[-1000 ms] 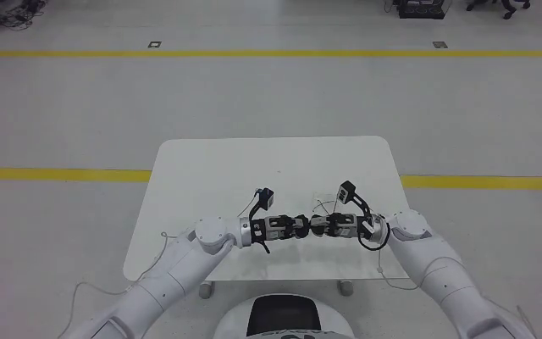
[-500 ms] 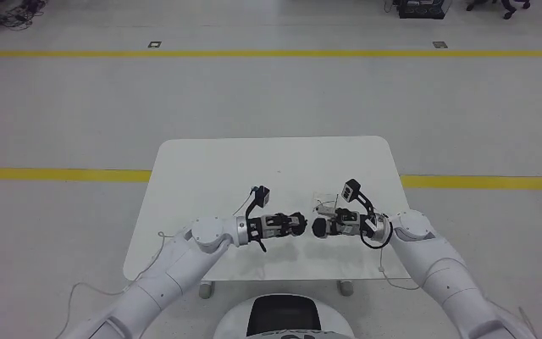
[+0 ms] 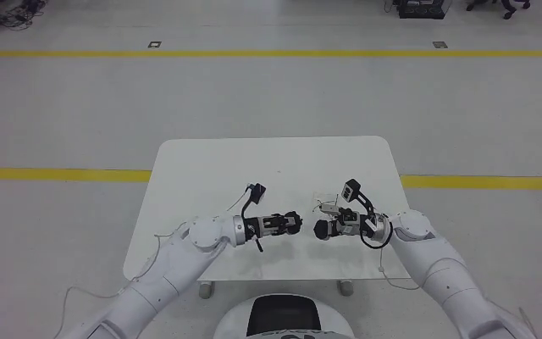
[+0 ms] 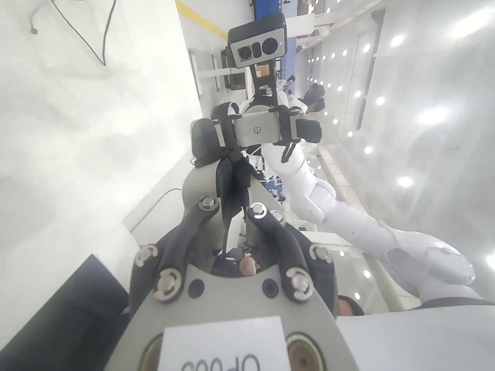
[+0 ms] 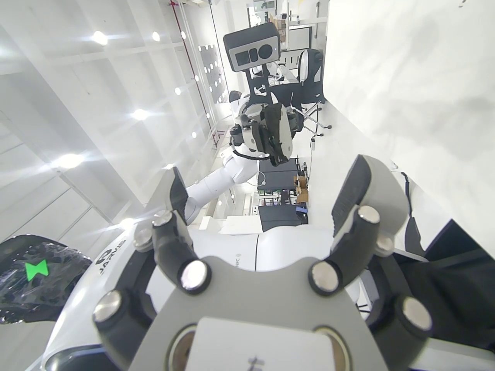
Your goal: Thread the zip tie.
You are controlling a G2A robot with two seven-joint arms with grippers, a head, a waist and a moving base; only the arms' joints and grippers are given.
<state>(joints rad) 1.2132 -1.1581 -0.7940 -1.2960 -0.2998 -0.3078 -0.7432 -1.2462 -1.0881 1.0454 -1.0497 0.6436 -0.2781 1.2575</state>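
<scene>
Bright, even overhead lighting throughout. Top view: white table (image 3: 203,169) and pale floor (image 3: 271,93) are evenly lit, flat and low in contrast. Both wrist views: round ceiling lights (image 4: 405,182) bloom into glare spots, tabletop washed out almost to plain white, heavy fisheye distortion, straight lines bowing toward the frame edges.

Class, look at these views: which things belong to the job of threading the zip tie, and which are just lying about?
Belongs to the job:
zip ties on the table
left claw, shut
right claw, open

Just there:
yellow floor lines
small floor plates
</scene>
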